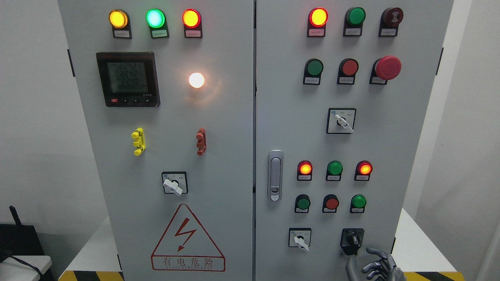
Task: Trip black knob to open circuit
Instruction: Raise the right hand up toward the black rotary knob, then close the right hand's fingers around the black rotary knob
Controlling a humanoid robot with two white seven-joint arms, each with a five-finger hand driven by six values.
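i have the black knob (pixel 352 238) at the bottom right of the right door (pixel 390 187), in a black square plate, last in the lowest row with a white-handled switch (pixel 300 239) to its left. its little handle looks to run roughly upright, maybe tipped a touch to the left (too small for me to be sure).

my right hand (pixel 377 267) comes in at the bottom edge, right of the middle, and sits just below and to the right of the knob. the fingers (pixel 371 267) are spread and loosely curled, holding nothing; one digit (pixel 351 265) stands up directly under the knob plate, its tip close to the plate's lower edge, though i can't tell if it touches. so the knob lies up and slightly left of the palm, near, and that is the line i judge the reach must follow before the fingers close on the handle and twist. the left hand is out of view, so the right is the only one placed for this.

nothing here acts as a container; the cabinet doors are shut, the latch (pixel 275 175) untouched. lamps are lit across both doors, which i take to mean the circuit is not yet open.
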